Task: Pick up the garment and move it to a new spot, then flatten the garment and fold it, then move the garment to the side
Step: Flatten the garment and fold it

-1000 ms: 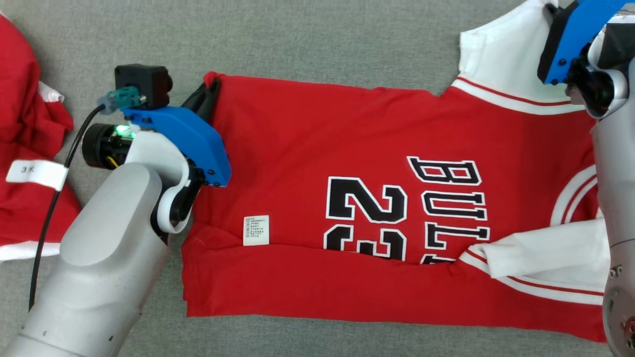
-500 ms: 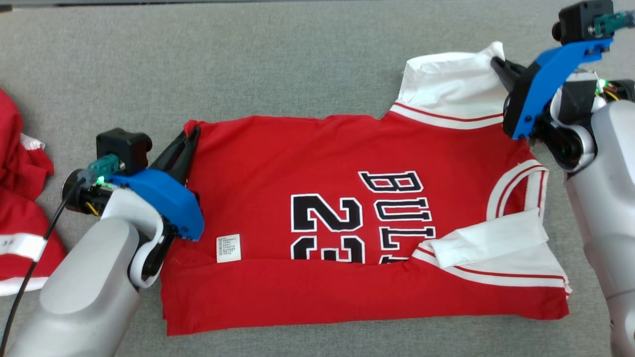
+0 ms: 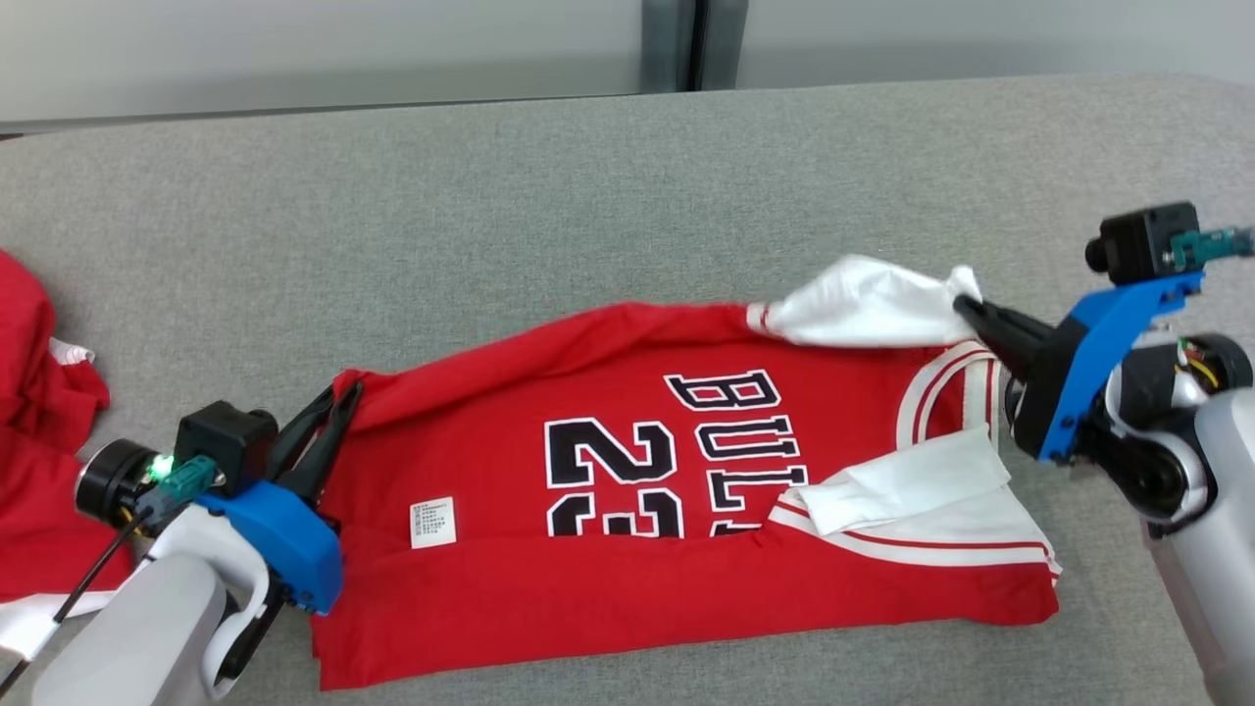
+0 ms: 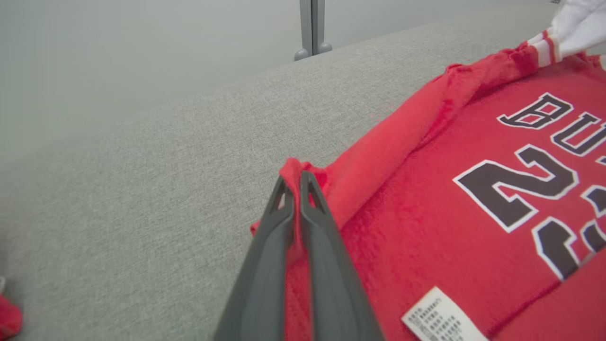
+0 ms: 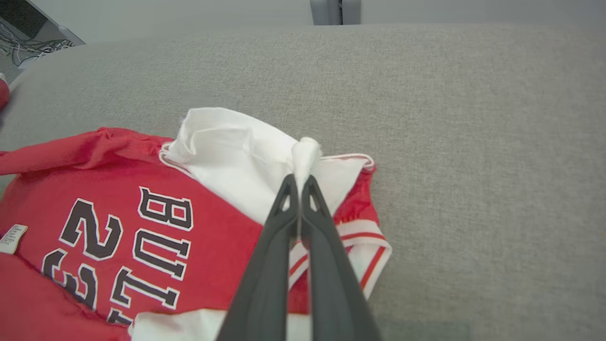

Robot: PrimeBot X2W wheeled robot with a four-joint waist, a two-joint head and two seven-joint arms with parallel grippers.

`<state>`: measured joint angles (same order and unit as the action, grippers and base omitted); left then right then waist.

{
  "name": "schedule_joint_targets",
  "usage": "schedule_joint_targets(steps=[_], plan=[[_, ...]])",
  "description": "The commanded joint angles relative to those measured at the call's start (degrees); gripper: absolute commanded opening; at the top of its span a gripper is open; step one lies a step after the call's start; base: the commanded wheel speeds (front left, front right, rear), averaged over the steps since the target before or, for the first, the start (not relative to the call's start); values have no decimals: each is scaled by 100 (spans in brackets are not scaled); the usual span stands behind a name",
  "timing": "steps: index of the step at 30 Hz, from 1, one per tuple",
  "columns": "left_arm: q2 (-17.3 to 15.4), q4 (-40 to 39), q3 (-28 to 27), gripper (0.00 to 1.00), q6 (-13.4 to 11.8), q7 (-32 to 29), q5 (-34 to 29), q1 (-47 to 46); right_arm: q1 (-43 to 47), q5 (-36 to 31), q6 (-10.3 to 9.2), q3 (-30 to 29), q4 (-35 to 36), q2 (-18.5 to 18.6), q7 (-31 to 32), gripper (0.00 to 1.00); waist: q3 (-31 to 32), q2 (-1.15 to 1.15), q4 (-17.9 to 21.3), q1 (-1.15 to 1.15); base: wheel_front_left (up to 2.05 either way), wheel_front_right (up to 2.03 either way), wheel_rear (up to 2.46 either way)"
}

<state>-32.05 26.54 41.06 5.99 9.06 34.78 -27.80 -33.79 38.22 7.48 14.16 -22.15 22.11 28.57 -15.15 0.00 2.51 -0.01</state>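
Note:
The garment [image 3: 608, 559] is a red jersey with black "BULLS 23" lettering and white sleeves, lying on the grey cushion with its near edge folded over. My left gripper [image 3: 345, 392] is shut on the jersey's far hem corner [image 4: 294, 171], lifting that edge. My right gripper [image 3: 963, 304] is shut on the bunched white sleeve [image 5: 307, 150] at the far right corner. The far edge [image 3: 588, 328] is raised and rolled toward me between both grippers. A white care label [image 3: 432, 522] shows near the left end.
More red and white clothing [image 3: 39, 392] lies at the left edge of the cushion. Bare grey cushion [image 3: 588, 196] stretches beyond the jersey up to a pale wall with a grey post [image 3: 670, 44]. Bare cushion also lies right of the jersey [image 5: 473, 189].
The head camera has tilted up, showing the wall. Both grippers have lifted the jersey's far edge and drawn it toward me; the far white sleeve, already gripped and partly folded before, is now bunched and raised higher.

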Motion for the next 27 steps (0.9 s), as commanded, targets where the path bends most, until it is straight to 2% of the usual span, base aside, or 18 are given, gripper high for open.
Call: schedule_joint_targets(steps=[1, 8, 20, 21, 22, 23, 27], plan=[[-56, 17, 17, 0, -32, 53, -25, 82, 218, 39, 3, -63, 154, 28, 41, 0, 45, 0, 41, 1, 0, 0, 0], [-184, 126, -29, 0, -242, 205, -66, 280, 1129, -39, 3, -551, 982, -267, 296, 0, 112, 0, 141, 1, 0, 0, 0], [-17, 301, -88, 1, -468, 341, 81, 483, 2401, -550, 3, -1337, 2226, -909, 1179, 0, 190, 0, 218, 1, 0, 0, 0], [-4, 311, -106, 41, -507, 349, 111, 521, 2458, -591, 3, -1396, 2295, -964, 1242, 29, 192, 0, 227, 1, 0, 0, 0], [15, 317, -132, 73, -537, 370, 143, 555, 2529, -652, 3, -1427, 2346, -1007, 1331, 71, 196, 0, 233, 1, 0, 0, 0], [39, 315, -157, 100, -567, 380, 176, 591, 2585, -685, 3, -1452, 2401, -1048, 1404, 100, 203, 0, 234, 1, 0, 0, 0], [189, 255, -305, 100, -709, 479, 358, 779, 2798, -868, 3, -1604, 2612, -1187, 1585, 100, 266, 0, 196, 1, 0, 0, 0]])
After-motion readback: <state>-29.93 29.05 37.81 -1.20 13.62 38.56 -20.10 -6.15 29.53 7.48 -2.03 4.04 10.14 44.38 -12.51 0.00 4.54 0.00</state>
